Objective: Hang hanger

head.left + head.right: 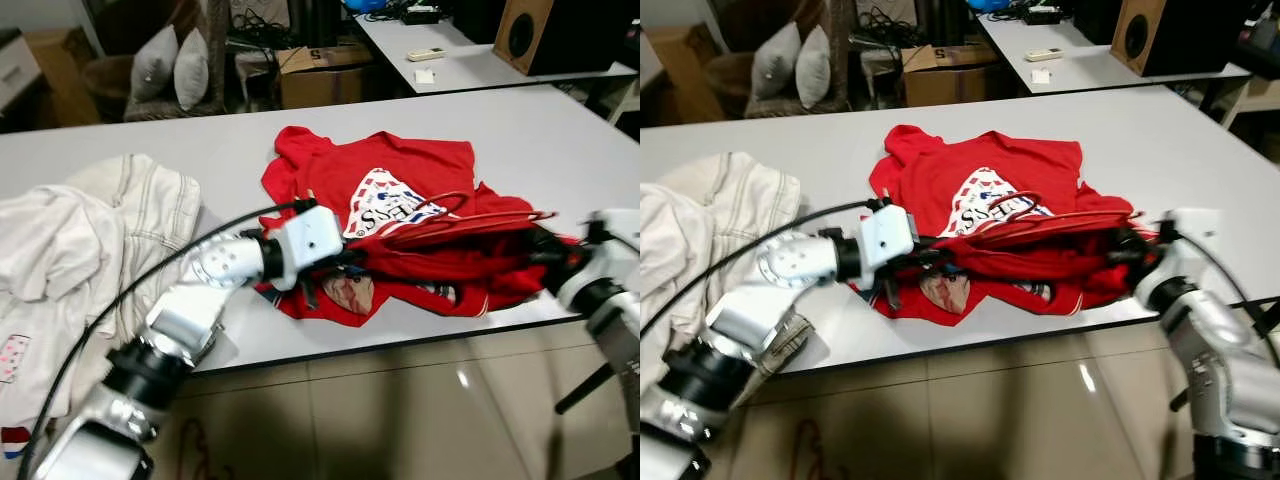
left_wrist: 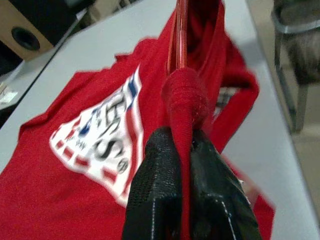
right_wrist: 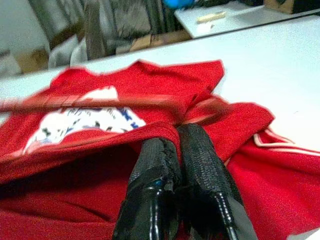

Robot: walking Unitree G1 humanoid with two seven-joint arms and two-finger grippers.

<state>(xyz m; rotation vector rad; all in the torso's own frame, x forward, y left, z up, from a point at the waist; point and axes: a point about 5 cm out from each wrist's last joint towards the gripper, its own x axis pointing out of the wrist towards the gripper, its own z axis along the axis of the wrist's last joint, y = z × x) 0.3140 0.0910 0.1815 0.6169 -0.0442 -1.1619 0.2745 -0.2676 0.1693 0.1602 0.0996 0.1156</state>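
Note:
A red T-shirt [image 1: 385, 190] with a white printed logo lies crumpled on the white table [image 1: 560, 140]. A red hanger [image 1: 470, 222] runs across its front part, with the hook [image 1: 447, 204] curling up over the logo. My left gripper [image 1: 350, 258] is at the shirt's left end, shut on a bunch of red cloth wrapped over the hanger's end [image 2: 184, 95]. At the shirt's right end near the table's front edge, my right gripper [image 1: 545, 250] is shut on a fold of the shirt [image 3: 165, 131].
Pale cream garments [image 1: 90, 240] are piled on the table's left side. Behind the table are a cardboard box [image 1: 320, 75], grey cushions [image 1: 170, 65], a second table with a remote [image 1: 425, 53] and a wooden speaker [image 1: 540, 30]. Tiled floor lies in front.

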